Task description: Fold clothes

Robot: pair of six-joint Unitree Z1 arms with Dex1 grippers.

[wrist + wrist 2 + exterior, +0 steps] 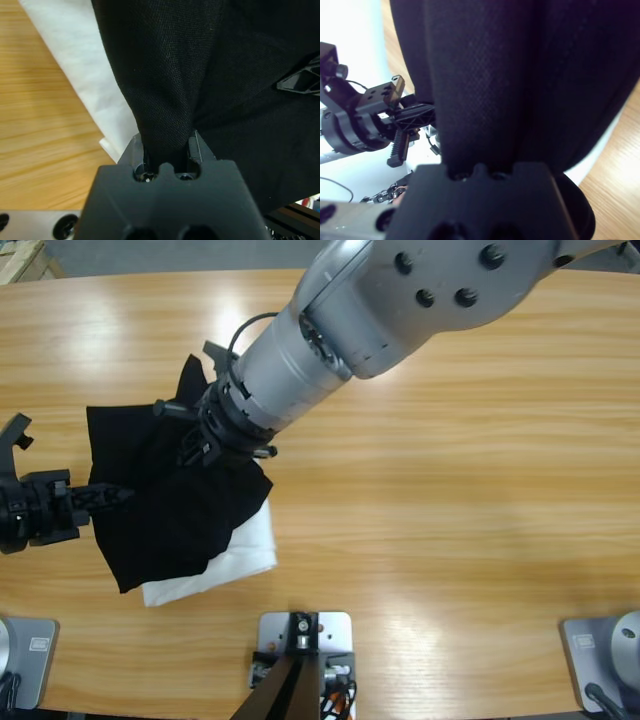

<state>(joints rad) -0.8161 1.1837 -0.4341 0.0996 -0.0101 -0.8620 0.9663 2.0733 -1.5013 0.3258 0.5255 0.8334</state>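
The clothes are a black shirt (170,505), bunched and partly lifted over the left part of the table. My left gripper (122,494) comes in from the left edge and is shut on the shirt's left side. The left wrist view shows a thick fold of black cloth (165,75) pinched between that gripper's (167,146) jaws. My right gripper (197,443) reaches down from the upper right and is shut on the shirt's upper part. Black fabric (485,75) fills the right wrist view and hides the jaws of that gripper (484,162). Collar, buttons and lettering are hidden.
A white folded garment (235,555) lies under the shirt's lower right edge, also seen in the left wrist view (75,55). The wooden table (450,490) stretches bare to the right. The right wrist view shows the left gripper (407,120) close by.
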